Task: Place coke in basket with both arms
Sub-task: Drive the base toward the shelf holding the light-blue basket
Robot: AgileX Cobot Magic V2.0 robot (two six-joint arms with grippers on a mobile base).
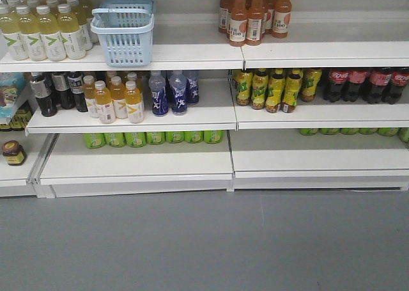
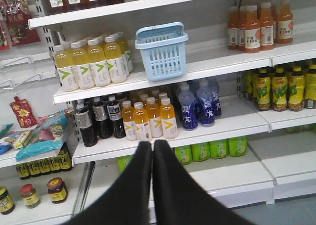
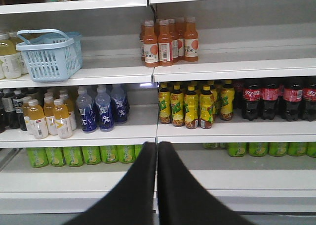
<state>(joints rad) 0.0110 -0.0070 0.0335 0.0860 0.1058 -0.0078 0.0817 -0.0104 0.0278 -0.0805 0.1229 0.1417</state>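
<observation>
Where shelf carries basket at 11 o'clock, basket looks light, stiff; take by rim. Pressed together, empty: left claw, right claw. Cola bottles at 3 o'clock; coke can unseen, likely slick, dentable; grip mid-body.

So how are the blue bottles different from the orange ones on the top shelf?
The blue bottles are blue with white marks; the orange bottles hold orange drink under orange caps. The blue bottles stand on the middle shelf, lower than the basket; the orange bottles stand on the top shelf, right of the basket. Both groups stand upright with caps on.
</observation>
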